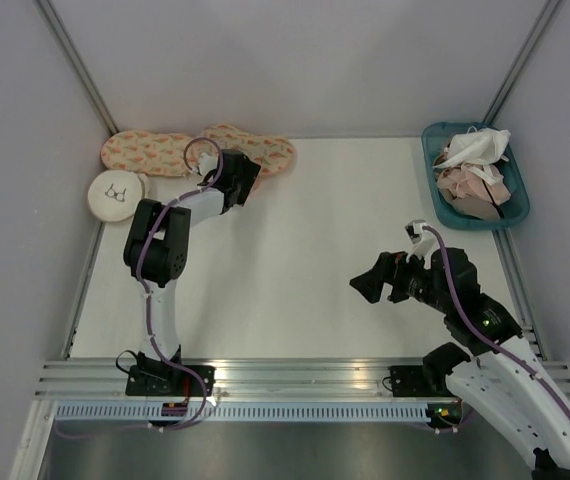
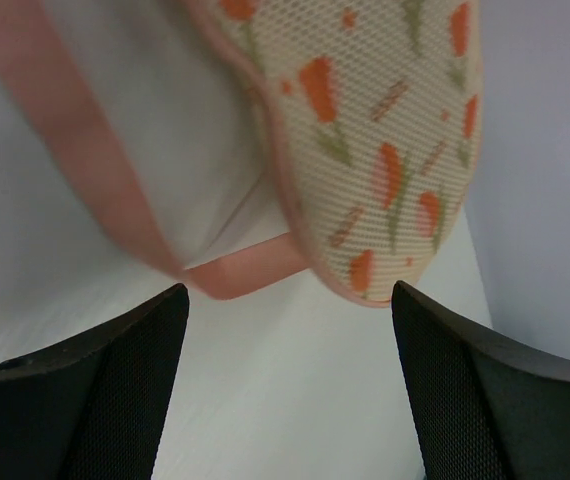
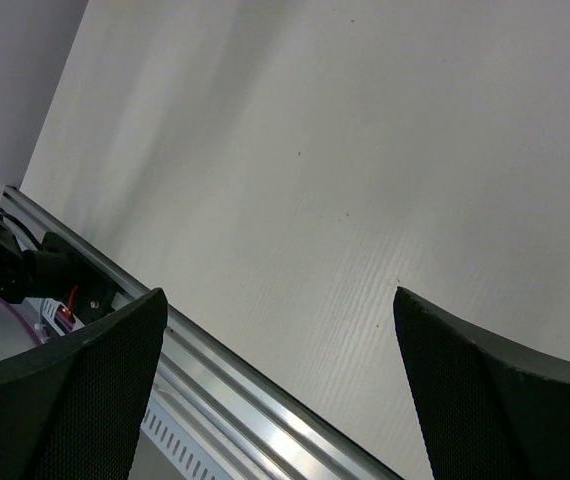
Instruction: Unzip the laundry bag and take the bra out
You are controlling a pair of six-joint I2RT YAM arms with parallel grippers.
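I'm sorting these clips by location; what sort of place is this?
Probably a robot test cell, not a home: a left arm and right arm bolted to a metal rail edging a white table, grey walls boxing it in, and a laundry bag and basket of clothes set out.

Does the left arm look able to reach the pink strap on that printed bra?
Probably yes: the left gripper hovers open just short of the pink strap of the bra, with nothing between them.
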